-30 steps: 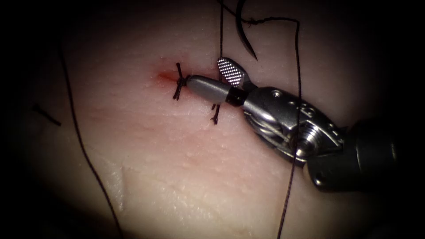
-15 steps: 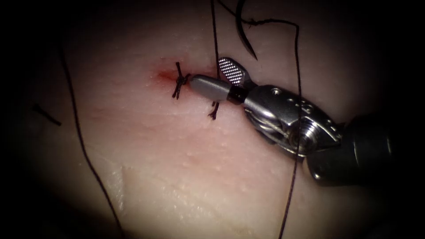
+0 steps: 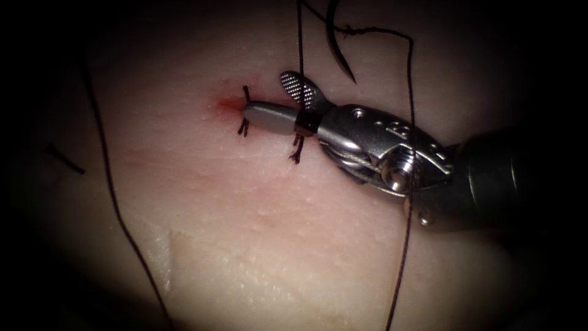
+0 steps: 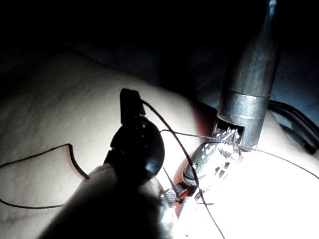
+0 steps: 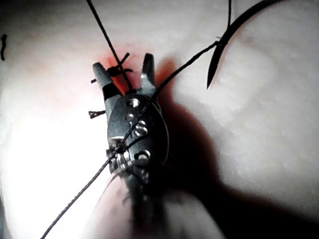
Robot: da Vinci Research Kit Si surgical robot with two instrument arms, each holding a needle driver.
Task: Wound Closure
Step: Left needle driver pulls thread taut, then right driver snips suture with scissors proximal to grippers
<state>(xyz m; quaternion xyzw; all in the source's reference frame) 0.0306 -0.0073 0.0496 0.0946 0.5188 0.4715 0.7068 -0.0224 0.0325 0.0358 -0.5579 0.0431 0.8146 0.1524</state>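
My right tool (image 3: pixel 264 95) reaches in from the right with its jaws open and nothing gripped. A taut thread (image 3: pixel 300 55) rises between the jaws, just above the stitched cut (image 3: pixel 226 104). Its smooth jaw lies over the left knot (image 3: pixel 244 127), and a second knot (image 3: pixel 297 150) sits under its wrist. The right wrist view has the same open jaws (image 5: pixel 122 62) around the thread (image 5: pixel 107 37). The curved needle (image 3: pixel 335 43) hangs above the tissue, tip down, outside it, held by neither tool. My left tool (image 4: pixel 130 107) is a dark shape, shut on the thread (image 4: pixel 164 129).
From the needle, thread (image 3: pixel 411 122) loops right and drops across the right tool's wrist to the lower edge. Another long strand (image 3: pixel 113 196) runs down the tissue left of the cut. A short cut end of thread (image 3: pixel 63 158) lies at the far left.
My right tool has moved left and slightly up along the cut. Its open jaws now straddle the taut thread, and the smooth jaw now covers the left knot.
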